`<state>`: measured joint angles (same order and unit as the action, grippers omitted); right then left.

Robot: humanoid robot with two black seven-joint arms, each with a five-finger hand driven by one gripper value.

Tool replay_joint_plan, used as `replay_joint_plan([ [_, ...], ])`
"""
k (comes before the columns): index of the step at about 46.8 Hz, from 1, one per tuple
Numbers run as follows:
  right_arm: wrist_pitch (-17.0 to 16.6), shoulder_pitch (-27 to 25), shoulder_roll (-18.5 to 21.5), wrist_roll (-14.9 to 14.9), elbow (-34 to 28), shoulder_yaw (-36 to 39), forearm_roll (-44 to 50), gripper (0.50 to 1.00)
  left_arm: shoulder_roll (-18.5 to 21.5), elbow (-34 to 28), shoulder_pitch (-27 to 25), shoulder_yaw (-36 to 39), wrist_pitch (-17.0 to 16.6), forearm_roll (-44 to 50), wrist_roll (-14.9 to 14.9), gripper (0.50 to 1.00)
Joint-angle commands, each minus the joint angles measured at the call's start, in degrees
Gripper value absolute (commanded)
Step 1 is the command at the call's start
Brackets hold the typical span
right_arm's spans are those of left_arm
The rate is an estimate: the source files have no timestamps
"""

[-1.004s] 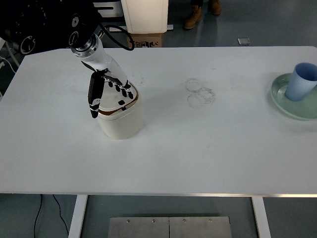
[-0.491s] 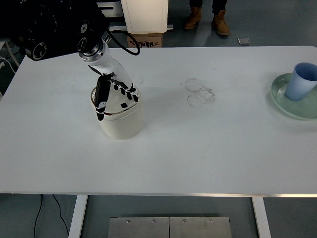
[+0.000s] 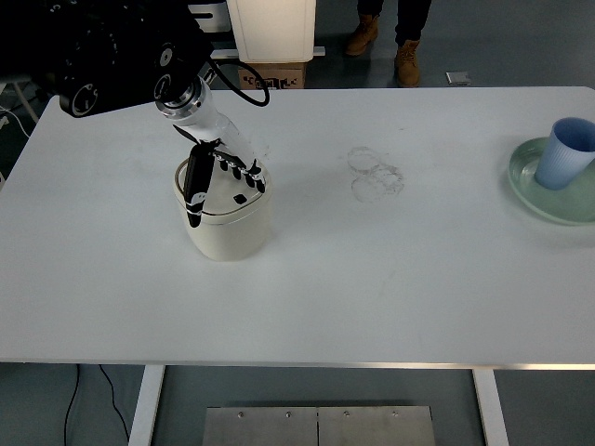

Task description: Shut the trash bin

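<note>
A small cream trash bin (image 3: 227, 228) stands on the white table (image 3: 372, 279), left of centre. Its lid lies flat on top, with a small dark button showing. My left hand (image 3: 216, 172), white with black fingers, reaches in from the upper left and hovers over the bin's lid. Its fingers (image 3: 194, 190) are relaxed and point down, just above or touching the lid's back part. They hold nothing. My right arm is out of the picture.
A pale green plate (image 3: 530, 190) with a blue cup (image 3: 565, 153) on it sits at the right edge. Faint ring marks (image 3: 375, 174) stain the table's middle. A person's boots (image 3: 381, 42) and a white cabinet (image 3: 271, 28) show beyond the far edge.
The left hand has lowered and shifted slightly right over the bin. The lid, tilted under the hand a second ago, now lies flat.
</note>
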<state>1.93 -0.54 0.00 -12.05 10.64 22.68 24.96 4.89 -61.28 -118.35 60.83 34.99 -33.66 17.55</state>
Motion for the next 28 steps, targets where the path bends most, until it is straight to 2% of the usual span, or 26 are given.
replay_joint_plan([
  [1,0.0,0.0,0.0,0.0,0.0,0.0,0.0,0.991,0.0,0.0,0.0,0.0,0.0,0.0,-0.1,1.0],
  [28,0.0,0.0,0.0,0.0,0.0,0.0,0.0,0.991,1.1,-0.1,-1.9,0.0,0.0,0.0,0.0,1.0],
])
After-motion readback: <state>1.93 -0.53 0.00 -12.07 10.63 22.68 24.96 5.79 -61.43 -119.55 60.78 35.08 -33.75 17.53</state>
